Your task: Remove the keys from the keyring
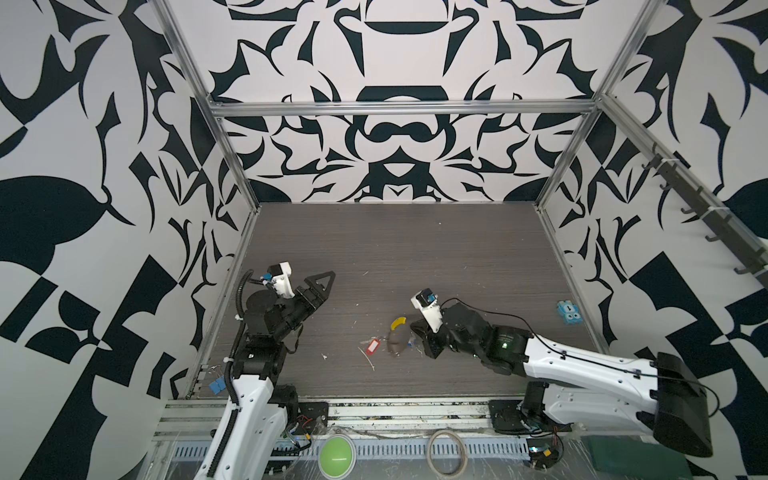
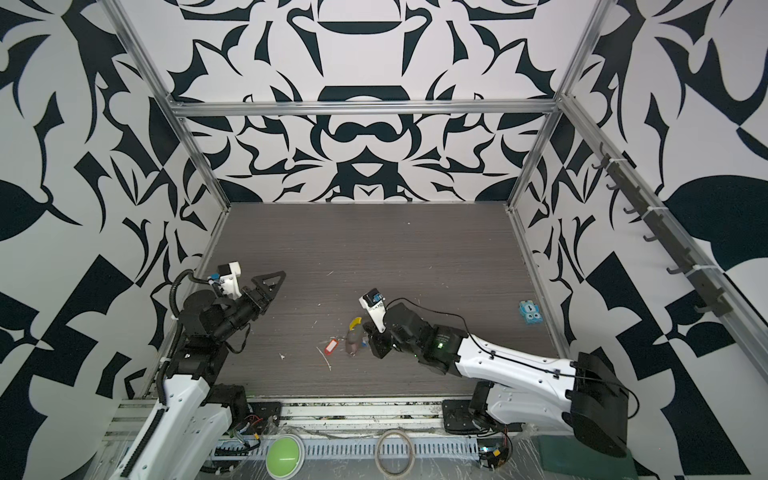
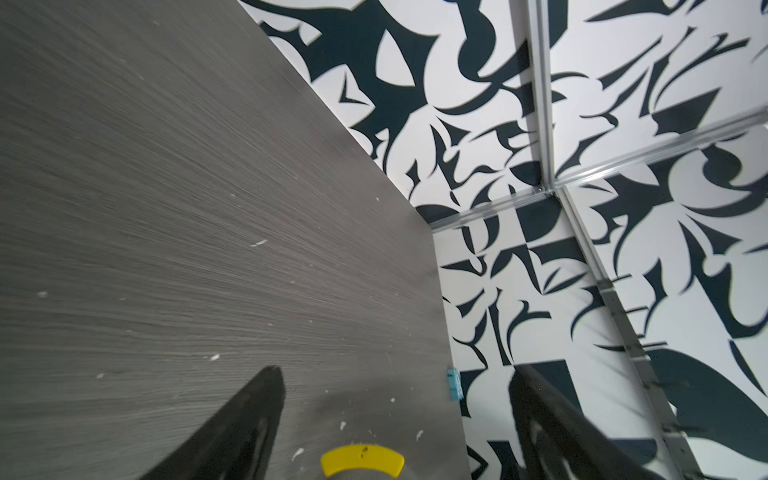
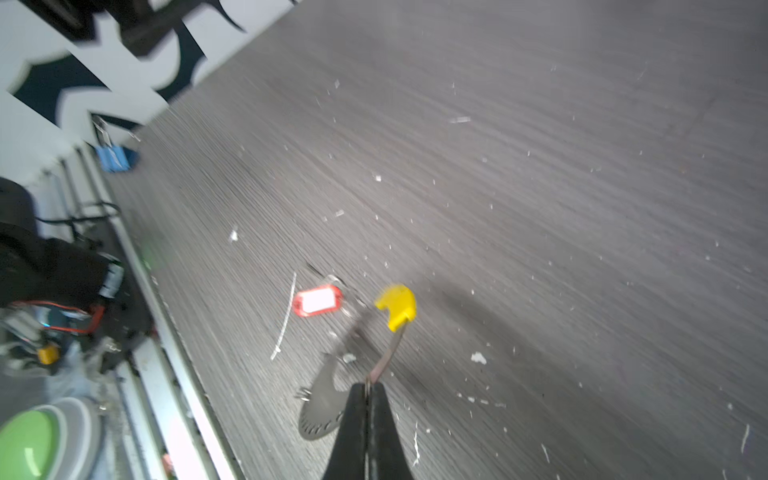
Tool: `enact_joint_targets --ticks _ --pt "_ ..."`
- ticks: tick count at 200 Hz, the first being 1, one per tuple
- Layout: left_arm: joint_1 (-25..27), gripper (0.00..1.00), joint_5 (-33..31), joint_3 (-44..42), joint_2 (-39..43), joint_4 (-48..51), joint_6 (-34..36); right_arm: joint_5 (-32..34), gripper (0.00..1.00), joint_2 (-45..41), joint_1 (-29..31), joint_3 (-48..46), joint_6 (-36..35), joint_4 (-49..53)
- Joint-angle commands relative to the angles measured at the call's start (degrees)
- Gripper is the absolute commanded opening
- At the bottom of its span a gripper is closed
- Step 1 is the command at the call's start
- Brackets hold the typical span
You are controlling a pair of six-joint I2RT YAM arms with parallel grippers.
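Right gripper [image 4: 368, 388] pinched the keyring [image 4: 397, 306] by its thin, springy wire; left gripper [image 3: 395, 372] gaped empty. The keys [image 4: 318, 300] looked light, slippery.

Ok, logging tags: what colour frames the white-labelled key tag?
Red plastic tag; right wrist view shows best.

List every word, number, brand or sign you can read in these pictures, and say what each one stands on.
No text can be read anywhere in these views.
On the red tag, the white label shows no writing.
On the blue toy, a white patch carries a dark mark, too small to read.
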State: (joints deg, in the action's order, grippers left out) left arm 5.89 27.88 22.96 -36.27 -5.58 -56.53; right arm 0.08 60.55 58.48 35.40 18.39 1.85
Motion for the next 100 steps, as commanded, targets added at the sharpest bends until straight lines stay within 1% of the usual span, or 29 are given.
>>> enact_joint_targets --ticks 1,15,35,46,64,100 --pt "3.68 0.8 7.09 1.66 -3.05 -4.57 0.73 -8.5 0.0 -2.64 -3.02 -0.08 -1.19 -4.74" --pt "7.06 0.75 7.69 2.97 -4.93 -5.58 2.17 -12.33 0.0 -3.78 -5.29 0.07 -0.71 -5.76" --pt "12.33 0.63 9.08 4.68 -7.43 -7.48 5.27 -17.27 0.0 -5.25 -8.15 0.52 -0.22 -6.74" --pt "14.97 0.54 10.54 5.7 -9.05 -8.48 6.83 -19.58 0.0 -6.11 -9.43 0.79 0.18 -7.23" --pt "18.84 0.46 12.75 7.62 -11.8 -9.12 9.64 -23.42 0.0 -7.23 -10.89 1.3 0.22 -8.07" --pt "25.37 0.37 16.36 9.84 -14.82 -11.22 13.75 -30.51 0.0 -8.65 -11.75 2.25 0.76 -10.91"
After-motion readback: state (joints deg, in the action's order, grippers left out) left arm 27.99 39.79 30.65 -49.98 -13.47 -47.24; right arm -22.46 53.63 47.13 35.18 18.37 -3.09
